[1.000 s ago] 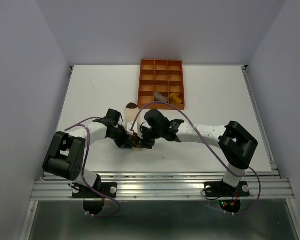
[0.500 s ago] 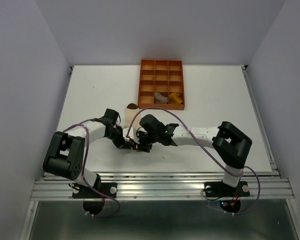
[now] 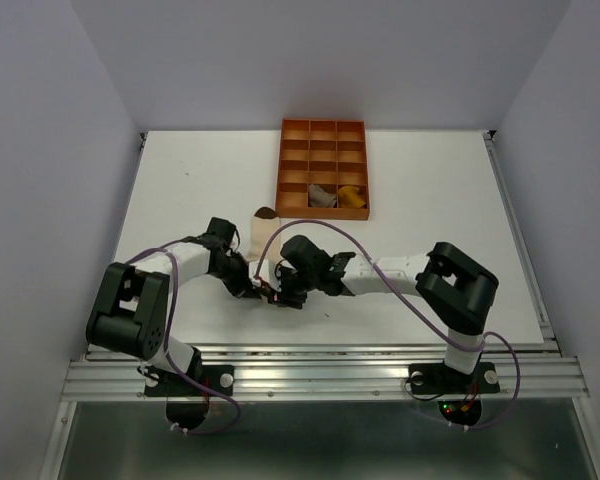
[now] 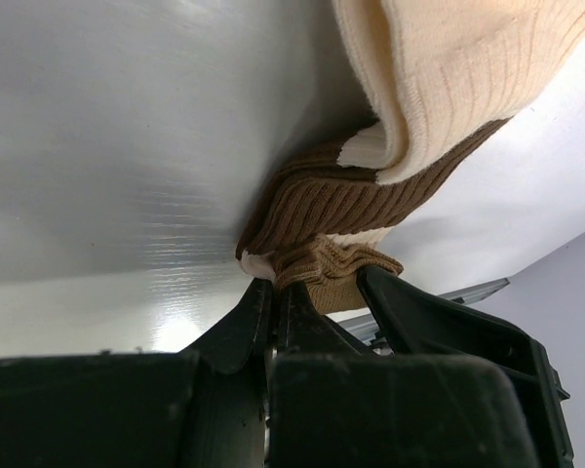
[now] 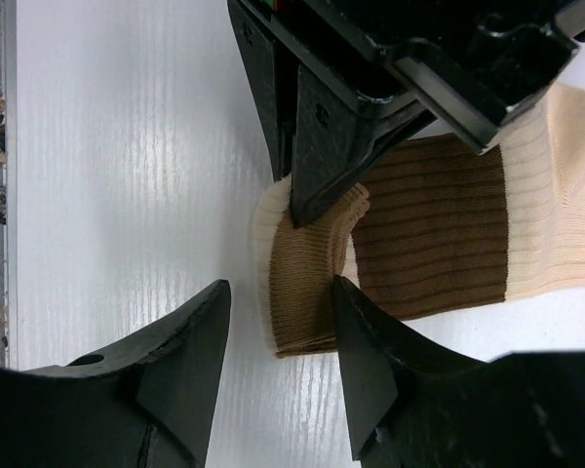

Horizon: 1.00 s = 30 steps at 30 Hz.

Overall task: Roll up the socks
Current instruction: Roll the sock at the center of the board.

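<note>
Since a second ago I am lowering my right gripper (image 5: 281, 310) toward the table, while my left gripper (image 4: 277, 292) is staying where it was. On the near side of the tray my left gripper is clamping shut on the folded tan end of the cream sock (image 5: 439, 229). My right gripper is standing half open, its fingers either side of that same fold, one apart from it and the other just at its edge. From there the sock is running across the white table (image 3: 180, 190) toward the tray, its brown tip stopping short of the near left corner. In the tray's nearest row a pale sock (image 3: 323, 196) and a mustard-yellow sock (image 3: 352, 195) are sitting in neighbouring compartments.
</note>
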Each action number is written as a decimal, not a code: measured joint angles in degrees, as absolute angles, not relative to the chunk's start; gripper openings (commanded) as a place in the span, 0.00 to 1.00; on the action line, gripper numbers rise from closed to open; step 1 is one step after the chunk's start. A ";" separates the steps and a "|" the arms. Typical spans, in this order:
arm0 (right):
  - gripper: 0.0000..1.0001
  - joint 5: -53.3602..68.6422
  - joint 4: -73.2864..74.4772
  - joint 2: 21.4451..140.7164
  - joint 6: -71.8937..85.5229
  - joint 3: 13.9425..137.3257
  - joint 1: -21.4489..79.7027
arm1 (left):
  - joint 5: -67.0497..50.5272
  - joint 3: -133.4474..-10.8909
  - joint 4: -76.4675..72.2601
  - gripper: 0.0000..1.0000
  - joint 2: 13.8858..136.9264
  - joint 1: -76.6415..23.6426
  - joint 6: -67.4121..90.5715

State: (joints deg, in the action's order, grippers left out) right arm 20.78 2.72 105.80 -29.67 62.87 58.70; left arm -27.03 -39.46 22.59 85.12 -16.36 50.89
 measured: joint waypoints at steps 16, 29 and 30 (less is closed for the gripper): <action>0.07 17.43 -2.28 109.12 -28.05 62.81 58.92 | -30.94 -39.42 21.85 0.00 86.37 -15.22 50.85; 0.01 20.21 2.96 109.16 -19.07 64.99 58.76 | -18.50 -41.21 24.40 0.49 77.01 -15.27 49.78; 0.01 20.62 3.62 109.16 -18.11 65.21 58.59 | -17.58 -41.12 24.05 0.49 75.90 -15.27 49.82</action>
State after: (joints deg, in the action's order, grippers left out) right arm 20.62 3.62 109.16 -18.11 65.21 58.59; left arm -17.58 -41.12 24.05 75.90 -15.27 49.82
